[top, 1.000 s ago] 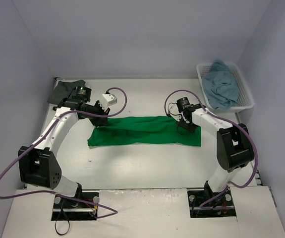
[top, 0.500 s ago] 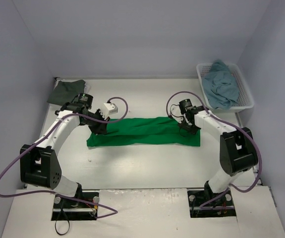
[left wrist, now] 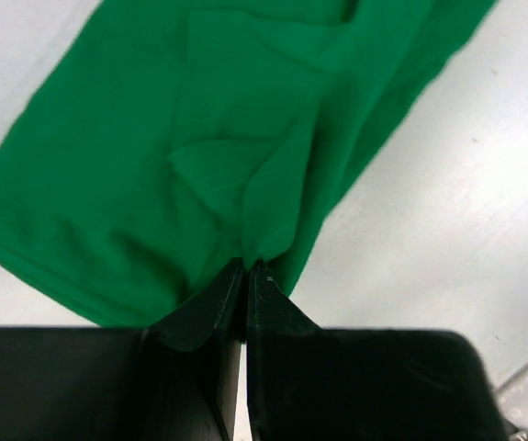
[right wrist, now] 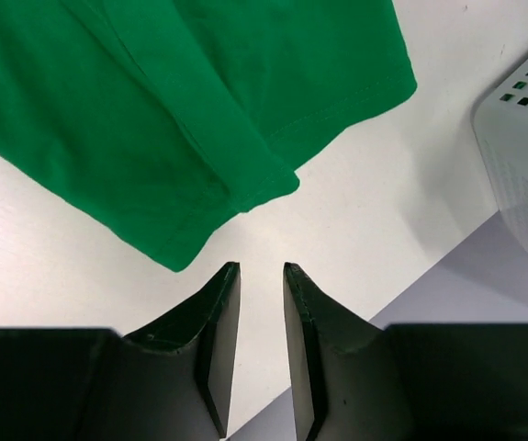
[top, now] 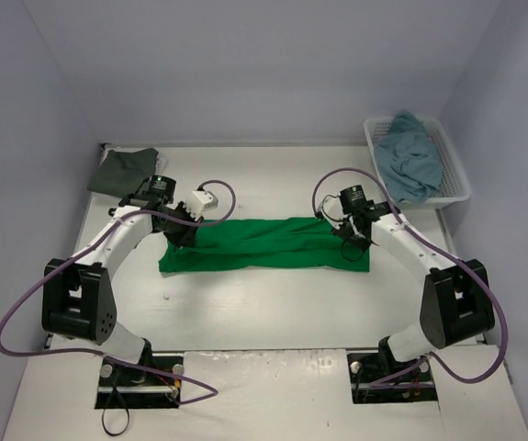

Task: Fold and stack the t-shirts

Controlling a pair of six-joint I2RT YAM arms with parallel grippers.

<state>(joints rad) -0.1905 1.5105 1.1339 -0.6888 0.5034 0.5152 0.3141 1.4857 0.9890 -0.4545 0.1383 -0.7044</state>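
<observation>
The bright green t-shirt point(top: 264, 243) lies folded into a long band across the middle of the table. My left gripper point(top: 183, 234) is at its left end, shut on a pinched ridge of green cloth point(left wrist: 273, 184) at the fingertips point(left wrist: 246, 266). My right gripper point(top: 353, 242) hovers over the band's right end. It is open by a narrow gap with nothing between the fingers point(right wrist: 262, 268), and the shirt's hem corner point(right wrist: 264, 184) lies just ahead of them. A dark grey t-shirt point(top: 121, 170) lies at the back left. A teal-blue t-shirt point(top: 409, 156) sits heaped in the basket.
The white lattice basket point(top: 456, 175) stands at the back right against the wall, and its corner shows in the right wrist view point(right wrist: 521, 119). Purple cables loop above both wrists. Bare table lies in front of the green shirt.
My left gripper has drawn the shirt's left end slightly toward the front. The right gripper has shifted a little right and forward, and its jaws have narrowed.
</observation>
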